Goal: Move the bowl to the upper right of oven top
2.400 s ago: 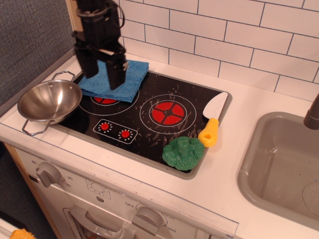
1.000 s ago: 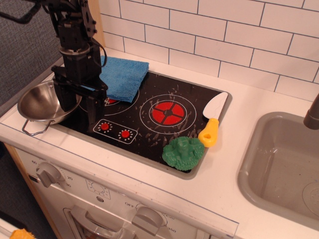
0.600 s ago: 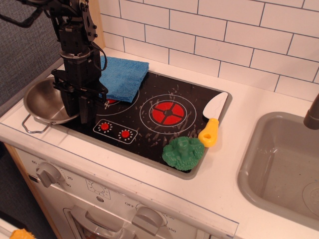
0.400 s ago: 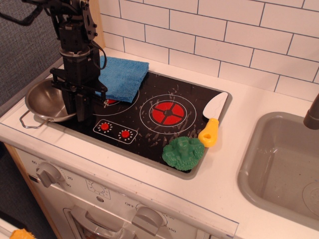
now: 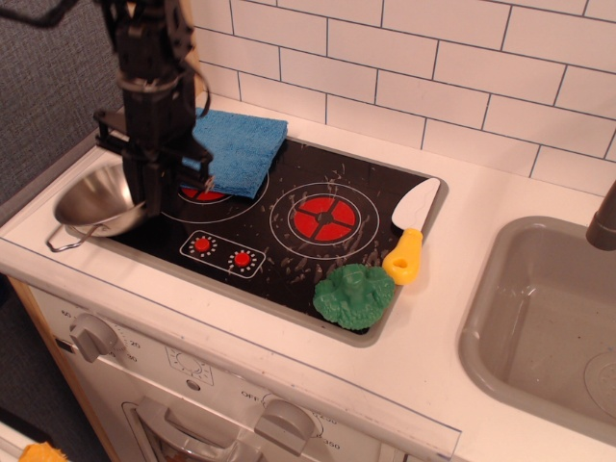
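Observation:
The shiny steel bowl is at the left edge of the black oven top, tilted, with one wire handle hanging toward the counter front. My black gripper comes straight down and is shut on the bowl's right rim. The bowl's right side is hidden behind the fingers. The right burner is bare.
A blue cloth covers the back of the left burner. A white-bladed knife with a yellow handle lies along the cooktop's right edge. Green toy broccoli sits at the front right corner. A grey sink is at the right.
My gripper came down from over the blue cloth to the bowl's right rim and shut on it. The bowl has since tilted and shifted slightly up and right.

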Motion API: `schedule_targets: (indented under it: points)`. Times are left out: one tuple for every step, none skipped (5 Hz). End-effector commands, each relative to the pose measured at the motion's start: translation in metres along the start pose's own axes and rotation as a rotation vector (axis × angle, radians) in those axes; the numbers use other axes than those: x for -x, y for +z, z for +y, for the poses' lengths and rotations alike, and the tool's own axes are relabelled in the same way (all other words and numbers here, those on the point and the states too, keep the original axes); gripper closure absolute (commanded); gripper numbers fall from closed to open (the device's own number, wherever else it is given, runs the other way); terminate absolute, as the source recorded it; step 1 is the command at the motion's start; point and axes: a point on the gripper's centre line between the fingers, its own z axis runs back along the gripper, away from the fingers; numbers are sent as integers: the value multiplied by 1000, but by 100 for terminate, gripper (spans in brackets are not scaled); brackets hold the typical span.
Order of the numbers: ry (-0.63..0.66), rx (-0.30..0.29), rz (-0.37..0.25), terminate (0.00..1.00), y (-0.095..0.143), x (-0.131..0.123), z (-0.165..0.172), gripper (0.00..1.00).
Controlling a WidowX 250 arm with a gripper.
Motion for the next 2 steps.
schedule_targets:
  points:
    - [-130,-56,-252,0,83,-28,-49,100]
    - [-286,-24,-298,0,90,-59,-86,100]
